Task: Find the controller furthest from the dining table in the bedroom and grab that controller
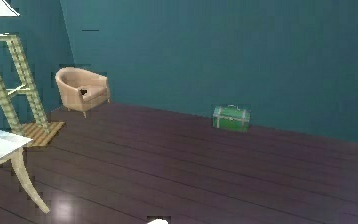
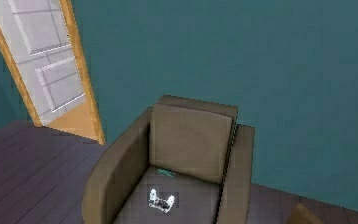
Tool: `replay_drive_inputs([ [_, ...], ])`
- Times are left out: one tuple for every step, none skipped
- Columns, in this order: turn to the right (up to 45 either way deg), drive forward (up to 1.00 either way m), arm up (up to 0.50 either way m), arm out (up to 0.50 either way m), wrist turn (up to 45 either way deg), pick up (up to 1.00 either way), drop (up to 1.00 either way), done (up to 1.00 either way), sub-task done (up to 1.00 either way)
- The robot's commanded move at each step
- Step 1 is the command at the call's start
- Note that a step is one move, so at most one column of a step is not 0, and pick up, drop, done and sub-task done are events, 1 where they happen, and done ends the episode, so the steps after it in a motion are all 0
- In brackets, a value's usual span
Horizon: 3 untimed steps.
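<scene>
A small white and grey controller-shaped thing [image 2: 162,200] lies on the seat of a brown armchair [image 2: 192,140] in the arm side view's lower middle. A small dark thing [image 1: 83,92] rests on the seat of a tan tub chair [image 1: 82,88] at the forward view's left. A white table [image 1: 1,148] with a curved pale leg stands at the forward view's bottom left corner.
A green chest [image 1: 231,118] sits on the dark plank floor against the teal wall. A ladder-like shelf [image 1: 17,90] leans at the forward view's left. A white panelled door [image 2: 42,50] in a wooden frame stands at the arm side view's left. Open floor spreads across the forward view's middle.
</scene>
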Motion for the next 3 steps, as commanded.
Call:
replay_drive_inputs([
  [0.0,0.00,0.42,0.00,0.0,0.00,0.00,0.00,0.00],
  [0.0,0.00,0.00,0.42,0.0,0.00,0.00,0.00,0.00],
  [0.0,0.00,0.00,0.00,45.0,0.00,0.00,0.00,0.00],
])
